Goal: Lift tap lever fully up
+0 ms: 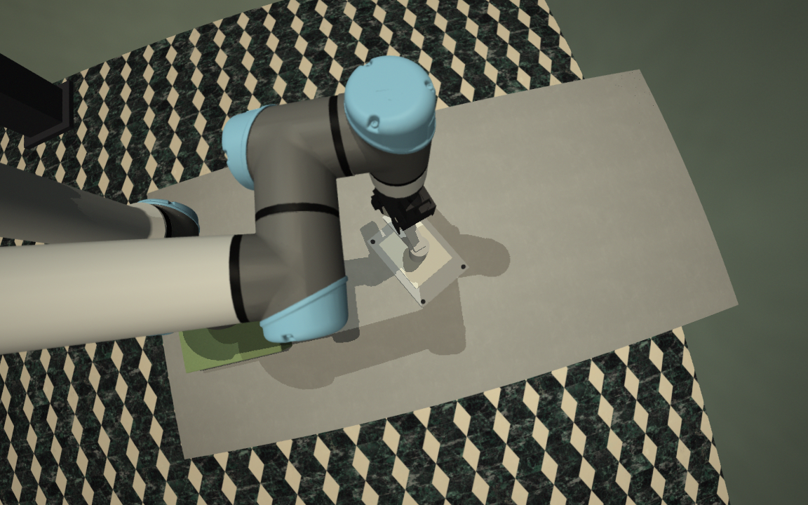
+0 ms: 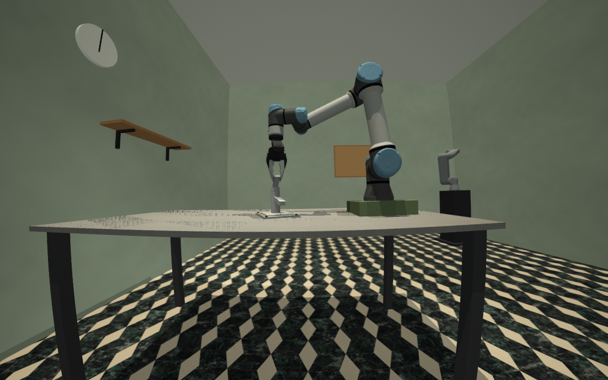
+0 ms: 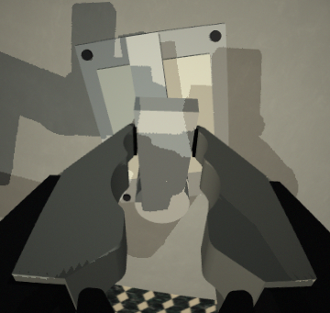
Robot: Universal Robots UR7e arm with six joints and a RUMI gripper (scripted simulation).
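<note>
A grey tap (image 2: 276,200) stands on a square pale base plate (image 1: 417,258) with dark screws at its corners, near the middle of the table. Its flat lever (image 3: 165,136) points steeply upward from the round tap body (image 3: 158,218). My gripper (image 3: 165,128) comes straight down from above and is shut on the lever's end, one finger pad on each side. In the exterior view the gripper (image 2: 276,177) holds the lever high above the tap body. In the top view the gripper (image 1: 408,229) partly hides the lever.
My arm's green base block (image 2: 381,207) sits at the table's right rear. A black pedestal with a grey device (image 2: 452,189) stands beyond the table's right end. A wooden shelf (image 2: 143,134) and a clock (image 2: 96,45) hang on the left wall.
</note>
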